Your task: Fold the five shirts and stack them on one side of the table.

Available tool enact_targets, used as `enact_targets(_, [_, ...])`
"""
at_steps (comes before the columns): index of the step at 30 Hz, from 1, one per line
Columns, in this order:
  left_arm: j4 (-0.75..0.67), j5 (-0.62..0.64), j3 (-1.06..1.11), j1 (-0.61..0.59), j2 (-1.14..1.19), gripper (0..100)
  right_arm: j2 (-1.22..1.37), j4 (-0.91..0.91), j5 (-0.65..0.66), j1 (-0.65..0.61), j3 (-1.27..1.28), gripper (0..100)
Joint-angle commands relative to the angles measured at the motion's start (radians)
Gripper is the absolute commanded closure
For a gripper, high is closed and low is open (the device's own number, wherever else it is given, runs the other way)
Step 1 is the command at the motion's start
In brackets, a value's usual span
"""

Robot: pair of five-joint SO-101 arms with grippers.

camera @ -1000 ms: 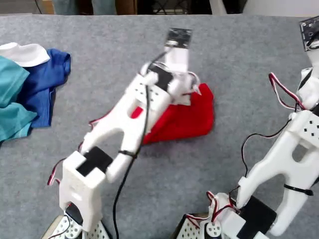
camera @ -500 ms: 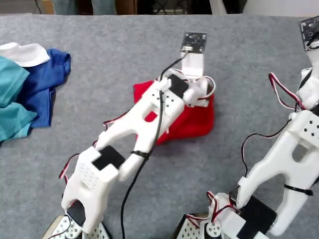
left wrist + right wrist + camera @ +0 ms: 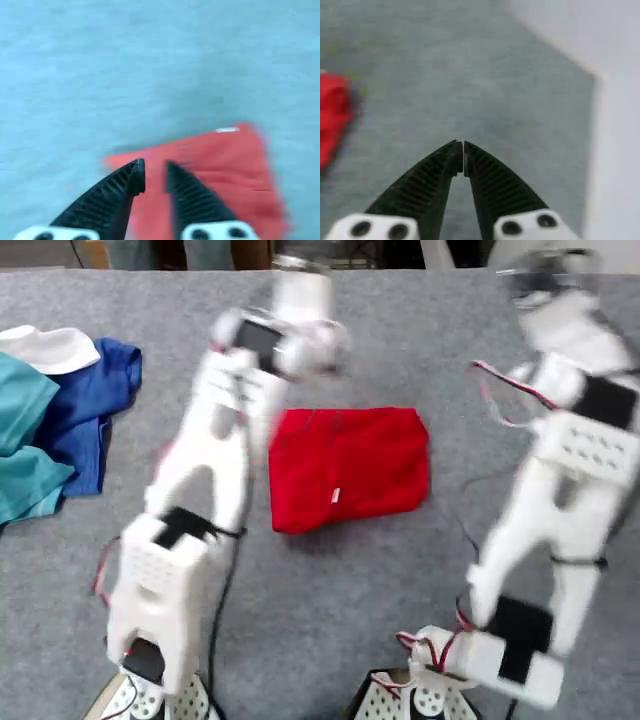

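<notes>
Red shirt (image 3: 345,468) lay folded flat, roughly a rectangle, mid-worktop (image 3: 330,630). Small white tag (image 3: 335,497) showed on its top face. Nothing was touching it.

Left pincer (image 3: 155,176): jaws parted by a narrow gap, nothing between them. It was raised off the cloth. In the left wrist view its tips sat over the red shirt's edge near one corner, with grey worktop beyond. In the high view the left arm (image 3: 215,440) stood just beside the red shirt, on the side facing the pile, with its far end blurred past the shirt's far edge.

Right pincer (image 3: 460,150): clenched tip to tip, empty, over bare grey worktop. It was well apart from the red shirt, whose edge showed farther off in the right wrist view. Right arm (image 3: 570,460) stood clear of the red shirt, on the side away from the pile, with bare worktop between them.

Three more shirts were heaped loose and unfolded, well apart from the red shirt, beyond the left arm: teal shirt (image 3: 25,450), blue shirt (image 3: 95,405) and white shirt (image 3: 50,345). The teal one overlapped the blue one, which was the nearest of the three to the red shirt. The white one lay at the far end of the heap, touching both.
</notes>
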Motion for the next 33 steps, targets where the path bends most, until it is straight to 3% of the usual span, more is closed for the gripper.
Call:
enact_targets(1, [0.086, -0.149, 0.018, -0.186, -0.028, 96, 0.122, 0.166, -0.071, -0.189, -0.113, 98.3])
enact_targets(6, [0.186, -0.198, 0.107, -0.288, -0.038, 97, 0.298, 0.311, -0.143, -0.391, -0.239, 98.3])
enact_targets(12, [0.146, -0.195, 0.449, -0.383, -0.196, 97, 0.495, 0.404, -0.144, -0.577, -0.400, 98.4])
enact_targets(17, [-0.187, -0.192, 1.038, -0.414, -0.486, 97, 0.638, 0.399, -0.259, -0.612, -0.544, 98.4])
enact_targets(22, [-0.832, -0.103, 1.624, -0.426, -0.678, 97, 0.763, 0.404, -0.272, -0.621, -0.644, 98.4])
enact_targets(25, [-1.071, -0.081, 1.782, -0.423, -0.692, 97, 0.828, 0.399, -0.270, -0.612, -0.662, 98.4])
enact_targets(33, [-1.120, -0.080, 1.793, -0.430, -0.694, 97, 0.931, 0.468, -0.269, -0.511, -0.670, 98.5])
